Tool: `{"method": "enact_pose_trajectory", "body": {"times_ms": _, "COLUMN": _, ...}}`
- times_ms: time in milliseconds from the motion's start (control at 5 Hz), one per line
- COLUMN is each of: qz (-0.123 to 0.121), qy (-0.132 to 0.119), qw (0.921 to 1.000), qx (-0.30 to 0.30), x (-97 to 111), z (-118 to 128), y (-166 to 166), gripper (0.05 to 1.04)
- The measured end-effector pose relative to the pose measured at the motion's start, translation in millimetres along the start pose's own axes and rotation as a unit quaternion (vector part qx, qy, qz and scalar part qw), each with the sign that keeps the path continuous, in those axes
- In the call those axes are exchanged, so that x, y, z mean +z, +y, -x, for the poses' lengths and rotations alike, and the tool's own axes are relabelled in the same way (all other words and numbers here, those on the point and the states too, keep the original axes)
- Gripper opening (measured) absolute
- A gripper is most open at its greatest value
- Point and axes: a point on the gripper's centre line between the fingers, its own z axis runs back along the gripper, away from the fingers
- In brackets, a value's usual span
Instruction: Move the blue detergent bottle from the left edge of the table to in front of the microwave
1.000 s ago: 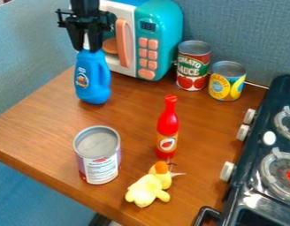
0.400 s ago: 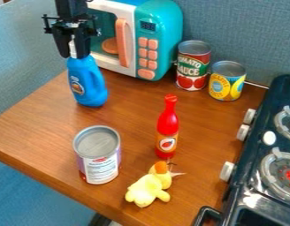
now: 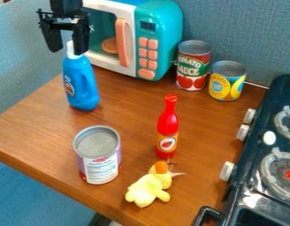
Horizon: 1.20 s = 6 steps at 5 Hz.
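My black two-finger gripper [image 3: 67,51] at far left, jaws parted and released, one perhaps touching the white cap [image 3: 70,47] of a standing blue plastic bottle [image 3: 82,84], teal-and-white toy microwave [image 3: 165,33] to the right, silver-topped cylindrical can [image 3: 100,164] nearer.

The arm [image 3: 66,5] is cropped by the top edge, as is the top of the toy microwave [image 3: 169,31], whose upper left part lies behind the pincer [image 3: 67,52]. One finger of the pincer covers part of the white cap [image 3: 70,49] of the blue bottle; whether they touch cannot be told. The stove [image 3: 253,152] is cut off at right and below, the counter [image 3: 29,128] at left and below. Fine print on the front can's label [image 3: 101,167] is too small to read.
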Motion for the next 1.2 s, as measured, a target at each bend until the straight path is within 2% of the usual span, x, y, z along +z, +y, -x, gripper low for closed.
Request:
{"method": "enact_pose_trajectory", "body": {"times_ms": 200, "qz": -0.011, "qy": -0.033, "qw": 0.9992, "qx": -0.020, "x": 14.1, "z": 3.6, "y": -15.6, "gripper": 1.009}}
{"method": "enact_pose_trajectory", "body": {"times_ms": 400, "qz": -0.010, "qy": -0.050, "qw": 0.9978, "qx": -0.041, "x": 18.9, "z": 16.7, "y": -28.2, "gripper": 1.003}}
{"method": "enact_pose_trajectory", "body": {"times_ms": 600, "qz": -0.016, "qy": -0.056, "qw": 0.9953, "qx": -0.078, "x": 21.5, "z": 42.6, "y": -33.7, "gripper": 1.001}}
{"method": "enact_pose_trajectory", "body": {"times_ms": 800, "qz": -0.022, "qy": -0.051, "qw": 0.9932, "qx": -0.102, "x": 17.0, "z": 58.7, "y": -35.2, "gripper": 1.001}}
{"method": "enact_pose_trajectory", "body": {"times_ms": 1000, "qz": -0.045, "qy": -0.047, "qw": 0.9924, "qx": -0.105, "x": 14.4, "z": 83.1, "y": -34.7, "gripper": 1.001}}
{"method": "enact_pose_trajectory", "body": {"times_ms": 1200, "qz": -0.053, "qy": -0.044, "qw": 0.9913, "qx": -0.112, "x": 10.8, "z": 94.5, "y": -38.4, "gripper": 1.001}}
